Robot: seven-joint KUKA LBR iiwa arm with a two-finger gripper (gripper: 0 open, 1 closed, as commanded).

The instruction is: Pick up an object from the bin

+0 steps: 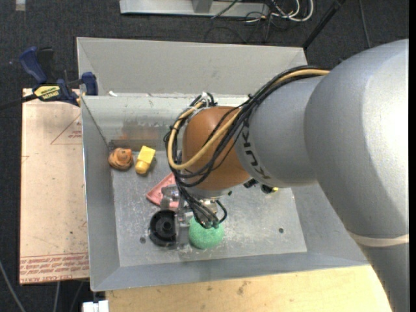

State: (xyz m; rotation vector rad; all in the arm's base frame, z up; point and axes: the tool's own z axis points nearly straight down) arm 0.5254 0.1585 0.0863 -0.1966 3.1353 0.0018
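My gripper (pixel 184 213) is low in the front left part of the bin, mostly hidden under the arm's wrist. It sits between a black round ring-shaped thing (pixel 162 228) on its left and a green fuzzy ball (pixel 207 235) on its right, close to both. A pink flat piece (pixel 159 190) lies just behind the gripper, partly covered by it.
A yellow block (pixel 145 159) and a brown-orange ridged lump (pixel 120 158) lie side by side at the bin's back left. The arm and its orange cover with cables span the bin's middle and right, hiding the floor beneath.
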